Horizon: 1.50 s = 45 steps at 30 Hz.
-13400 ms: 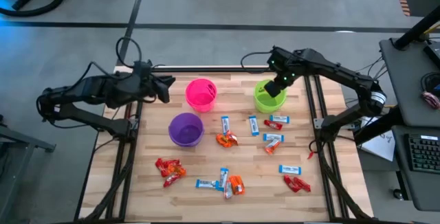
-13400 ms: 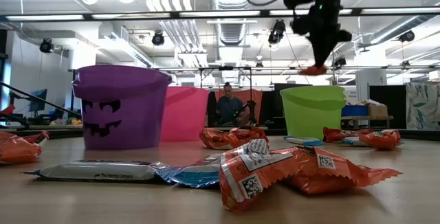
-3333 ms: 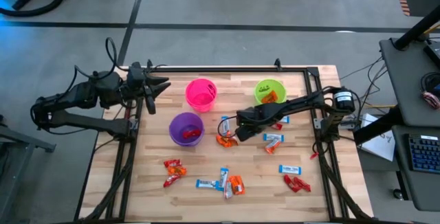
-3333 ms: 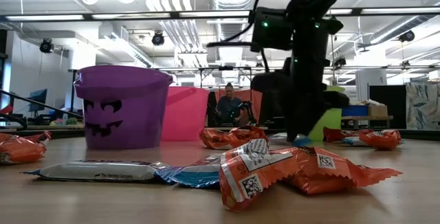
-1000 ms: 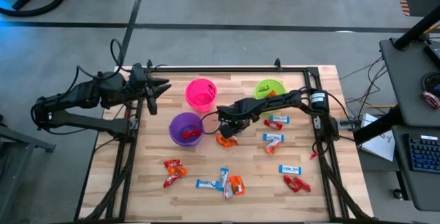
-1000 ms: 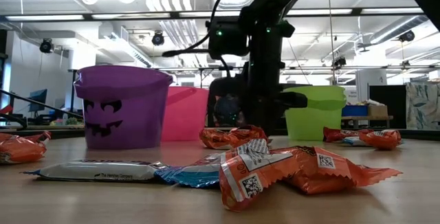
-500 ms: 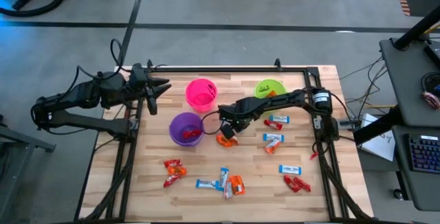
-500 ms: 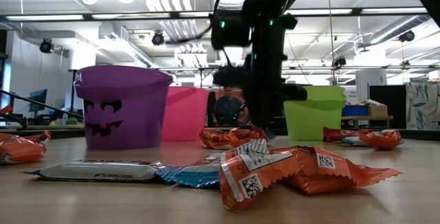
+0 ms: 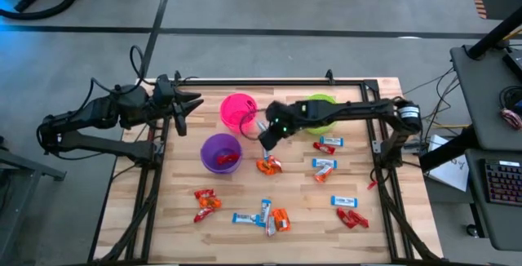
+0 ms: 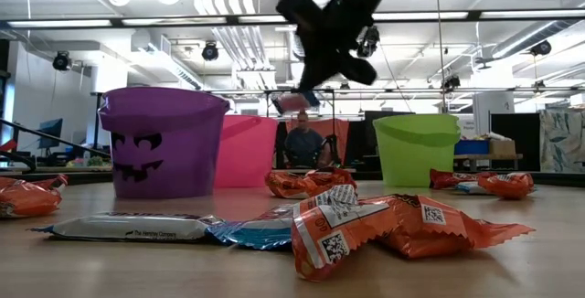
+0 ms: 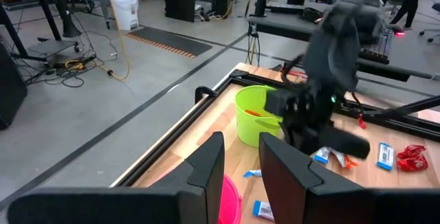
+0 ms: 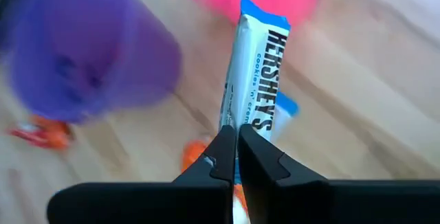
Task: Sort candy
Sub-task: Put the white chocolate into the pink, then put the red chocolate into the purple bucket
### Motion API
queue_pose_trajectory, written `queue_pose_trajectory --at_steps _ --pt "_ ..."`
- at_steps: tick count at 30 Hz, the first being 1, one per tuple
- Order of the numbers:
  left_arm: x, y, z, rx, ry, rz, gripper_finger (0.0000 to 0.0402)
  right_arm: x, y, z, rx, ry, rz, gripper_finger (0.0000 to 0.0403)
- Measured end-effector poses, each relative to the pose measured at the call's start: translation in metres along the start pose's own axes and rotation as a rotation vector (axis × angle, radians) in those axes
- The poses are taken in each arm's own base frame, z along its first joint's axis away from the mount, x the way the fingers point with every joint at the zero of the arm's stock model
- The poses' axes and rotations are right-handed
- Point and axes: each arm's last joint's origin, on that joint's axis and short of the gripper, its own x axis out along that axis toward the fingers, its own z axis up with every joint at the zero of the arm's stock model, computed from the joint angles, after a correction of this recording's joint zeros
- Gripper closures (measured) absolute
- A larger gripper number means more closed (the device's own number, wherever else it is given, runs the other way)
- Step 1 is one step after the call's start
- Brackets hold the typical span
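Observation:
My right gripper (image 9: 267, 133) hangs above the table to the right of the pink cup (image 9: 238, 111) and the purple cup (image 9: 220, 152), shut on a blue-and-white candy bar (image 12: 258, 73). More candy lies flat on the wood: an orange piece (image 9: 268, 166) just below the gripper, blue-and-white bars (image 9: 325, 165), and red pieces (image 9: 204, 203). The green cup (image 9: 320, 113) stands at the far right with candy inside. My left gripper (image 9: 189, 103) waits at the table's far left corner, open, with nothing between its fingers (image 11: 206, 162). My right gripper pinches the bar by one end (image 12: 237, 124) between its two fingertips. The fingers slant downward from the table's right and lie along the bar. The bar sticks out past the fingertips and is lifted clear of the table (image 10: 291, 103).
The three cups stand in the table's far half. Loose candy is scattered over the middle and near half, with a cluster at the near middle (image 9: 273, 217) and red pieces at the near right (image 9: 352, 217). A person sits in the room behind the table (image 10: 303, 143).
My right gripper has risen from the table beside the orange candy, carrying the blue-and-white bar up clear of the wood. It has gone a little toward the far edge and the pink cup, and has tipped from pointing steeply down to a shallower slant.

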Motion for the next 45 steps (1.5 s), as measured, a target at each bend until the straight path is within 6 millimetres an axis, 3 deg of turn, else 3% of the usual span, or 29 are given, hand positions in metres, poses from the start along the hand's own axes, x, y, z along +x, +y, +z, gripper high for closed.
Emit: queue_pose_trajectory --at_steps 9,19,30,36,45 --pt "0.000 0.000 0.001 -0.007 -0.008 -0.001 0.0325 -0.018 -0.013 0.040 -0.049 -0.156 0.233 0.0395" --pt "0.000 0.001 0.002 -0.039 -0.024 0.054 0.0325 -0.001 -0.039 0.065 -0.048 -0.211 0.306 0.0395" --pt "-0.001 0.003 -0.001 -0.093 0.000 0.078 0.0325 0.010 -0.059 0.081 -0.109 -0.258 0.348 0.0394" --pt "-0.009 0.007 -0.009 -0.237 0.057 0.097 0.0325 0.016 -0.066 0.085 -0.225 -0.278 0.358 0.0394" --pt "-0.012 0.009 -0.011 -0.415 0.060 0.108 0.0325 0.026 -0.073 0.084 -0.244 -0.232 0.407 0.0394"
